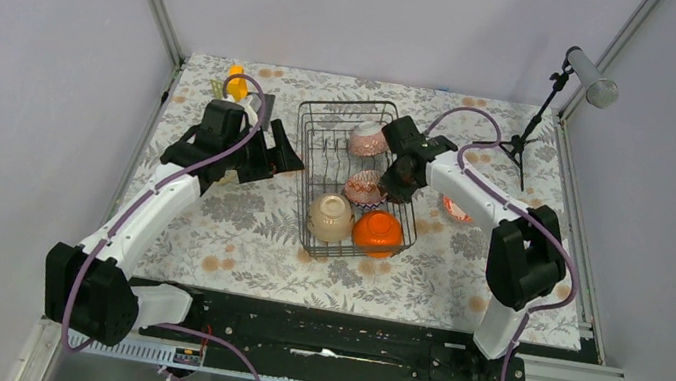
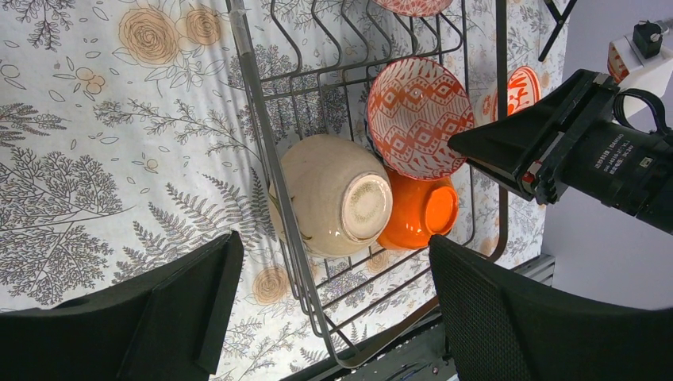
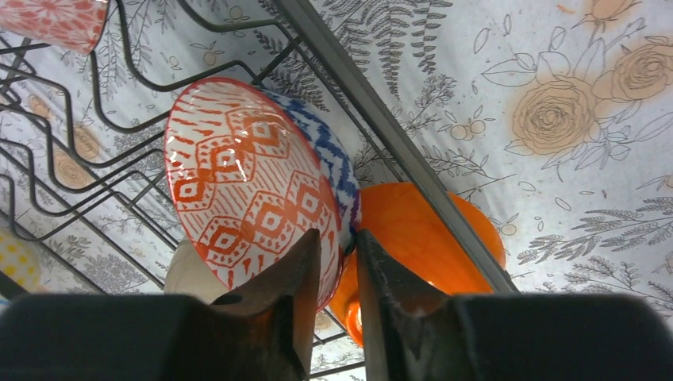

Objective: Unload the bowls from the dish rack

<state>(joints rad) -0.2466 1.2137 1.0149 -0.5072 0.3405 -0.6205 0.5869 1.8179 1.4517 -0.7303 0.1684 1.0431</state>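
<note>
- The only writing I can find is small white print on the black body of the right gripper (image 2: 508,155), seen from the left wrist camera. It is too fine for me to read.
- The right gripper is inside the dish rack (image 1: 299,175), over its right half. Its jaws are squeezed to a thin slit around the rim of the lattice bowl (image 3: 246,190).
- One finger (image 3: 294,278) sits on the orange-patterned inside of that bowl, and the other is against the outside.
- A blue-white patterned surface (image 3: 329,155) hugs the back of the lattice bowl. I cannot tell whether it is a second bowl nested there, or whether it is pinched too.
- The lattice bowl is tipped up on edge mid-rack, and the orange bowl (image 1: 377,232) is right below it in the rack's near right corner.
- The beige bowl (image 2: 333,206) fills the rack's near left corner. It sits upside down with its foot ring showing, touching the orange bowl.
- The pink speckled bowl (image 1: 369,139) is toward the rack's far end.
- The red-banded bowl (image 1: 455,209) is outside the rack, on the floral tablecloth (image 1: 238,226) just off its right side.
- The left gripper (image 1: 274,155) hangs just outside the rack's left wall. Its jaws are spread wide, holding and touching nothing.
</note>
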